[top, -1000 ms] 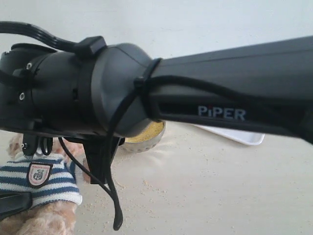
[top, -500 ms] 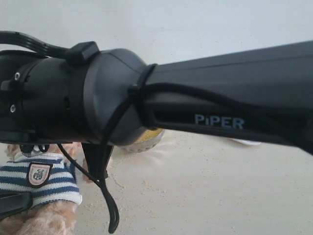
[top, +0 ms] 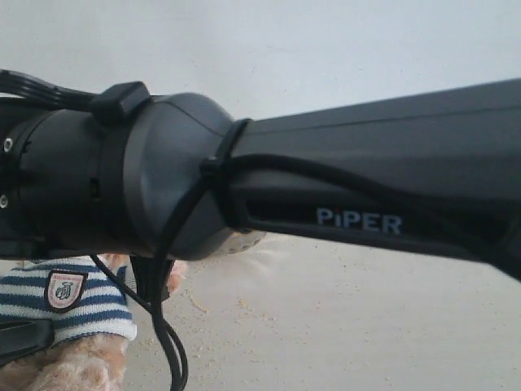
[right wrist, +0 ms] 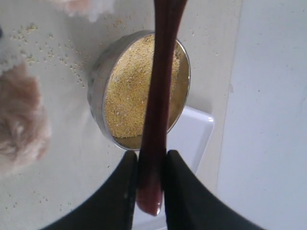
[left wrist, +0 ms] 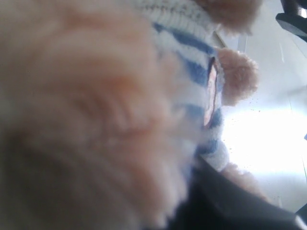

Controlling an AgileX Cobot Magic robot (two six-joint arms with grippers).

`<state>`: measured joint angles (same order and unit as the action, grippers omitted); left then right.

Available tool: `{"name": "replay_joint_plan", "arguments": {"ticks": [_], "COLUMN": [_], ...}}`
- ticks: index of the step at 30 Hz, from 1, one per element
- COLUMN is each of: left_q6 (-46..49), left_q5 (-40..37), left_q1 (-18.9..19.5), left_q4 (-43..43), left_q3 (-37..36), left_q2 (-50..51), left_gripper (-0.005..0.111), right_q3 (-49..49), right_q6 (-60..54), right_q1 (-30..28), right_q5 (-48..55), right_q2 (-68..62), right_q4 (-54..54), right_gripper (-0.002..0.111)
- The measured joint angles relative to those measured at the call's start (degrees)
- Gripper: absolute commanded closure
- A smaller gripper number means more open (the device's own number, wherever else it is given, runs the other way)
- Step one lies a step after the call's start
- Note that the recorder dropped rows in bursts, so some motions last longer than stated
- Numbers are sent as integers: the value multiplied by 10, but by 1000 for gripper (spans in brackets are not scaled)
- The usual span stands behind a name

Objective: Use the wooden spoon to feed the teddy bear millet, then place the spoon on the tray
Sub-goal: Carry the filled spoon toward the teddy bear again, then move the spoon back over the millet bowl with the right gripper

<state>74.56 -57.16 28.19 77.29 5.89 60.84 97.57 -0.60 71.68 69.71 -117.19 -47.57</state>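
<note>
my right gripper (right wrist: 151, 165) pinches the spoon (right wrist: 162, 81) by its handle end; long axis runs straight out over the millet (right wrist: 127, 96). bear (right wrist: 21, 120) off to one side. left gripper (left wrist: 225, 206) at bear: opening unreadable.

round metal bowl (right wrist: 98, 88) on a pale tabletop (right wrist: 72, 167)

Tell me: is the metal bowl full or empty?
Full. In the right wrist view the bowl holds yellow millet almost up to its rim; the spoon crosses in front of it.
</note>
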Motion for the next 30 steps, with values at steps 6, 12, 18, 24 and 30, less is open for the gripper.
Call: {"name": "replay_joint_plan", "arguments": {"ticks": [6,12,18,24,30], "left_q6": [0,0,0,0,0], "left_q5": [0,0,0,0,0], "left_q1": [0,0,0,0,0], "left_q4": [0,0,0,0,0], "left_q3": [0,0,0,0,0], "left_q2": [0,0,0,0,0], "left_gripper": [102,102,102,102,102], "right_q3": [0,0,0,0,0], "right_q6": [13,21,27,27,27], "right_q1": [4,11,14,15,15], "right_q5": [0,1,0,0,0], "right_q2": [0,0,-3,-3,-3], "right_q4": [-1,-4,-5,-7,-24], "right_gripper": [108,108,108,108,108]}}
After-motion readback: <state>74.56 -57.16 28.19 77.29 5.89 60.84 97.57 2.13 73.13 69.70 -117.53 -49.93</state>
